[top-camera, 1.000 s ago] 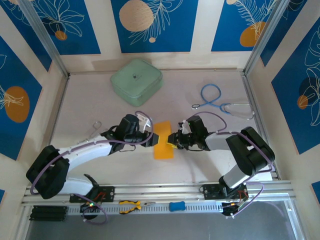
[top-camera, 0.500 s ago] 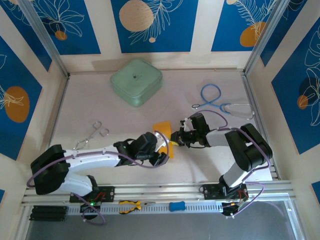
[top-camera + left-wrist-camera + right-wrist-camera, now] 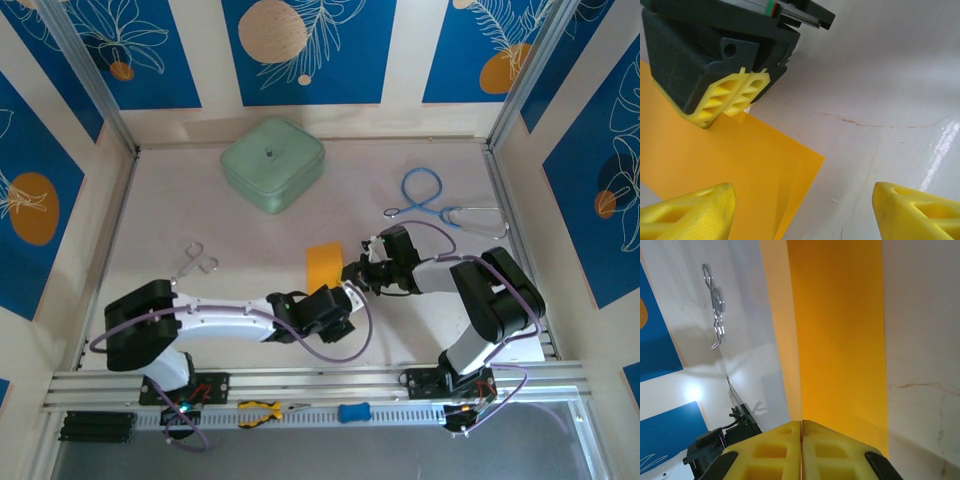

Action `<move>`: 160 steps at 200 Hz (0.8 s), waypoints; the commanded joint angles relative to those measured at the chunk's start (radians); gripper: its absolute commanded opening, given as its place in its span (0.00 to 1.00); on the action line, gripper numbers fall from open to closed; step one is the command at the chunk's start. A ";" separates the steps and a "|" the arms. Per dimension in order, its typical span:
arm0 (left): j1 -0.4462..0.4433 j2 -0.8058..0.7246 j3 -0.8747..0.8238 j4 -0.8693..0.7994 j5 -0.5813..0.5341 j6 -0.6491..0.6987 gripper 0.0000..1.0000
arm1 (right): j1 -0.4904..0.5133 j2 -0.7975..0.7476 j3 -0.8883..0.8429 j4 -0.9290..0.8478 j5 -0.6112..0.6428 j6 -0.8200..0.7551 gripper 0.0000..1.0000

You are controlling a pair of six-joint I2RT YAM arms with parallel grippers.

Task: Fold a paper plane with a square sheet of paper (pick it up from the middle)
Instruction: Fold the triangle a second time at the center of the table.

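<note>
white table point(image 3: 200, 215) | mint case point(image 3: 273, 163) far, stethoscope point(image 3: 440, 205) right | right gripper point(image 3: 351, 276) pinches paper point(image 3: 323, 262)

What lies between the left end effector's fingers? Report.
Left wrist view: a corner of the orange paper and bare table lie inside the open left end effector.

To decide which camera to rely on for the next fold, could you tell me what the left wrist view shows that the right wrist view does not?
Left wrist view: the left gripper, open by a corner of the orange paper, and the right gripper from outside, shut on the paper's edge. Right wrist view: metal tongs on the table and a blue wall panel. Both: the orange paper, a second layer showing along one side, on the pale table.
</note>
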 commanded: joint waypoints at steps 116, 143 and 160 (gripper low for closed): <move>-0.013 0.038 0.046 -0.043 -0.114 -0.022 0.30 | -0.006 -0.029 -0.010 -0.026 -0.004 0.000 0.10; -0.009 0.044 0.051 -0.057 -0.118 -0.031 0.14 | -0.008 -0.037 -0.010 -0.038 0.000 -0.002 0.11; -0.007 0.042 0.051 -0.054 -0.111 -0.037 0.07 | -0.009 -0.047 -0.010 -0.049 0.002 -0.007 0.12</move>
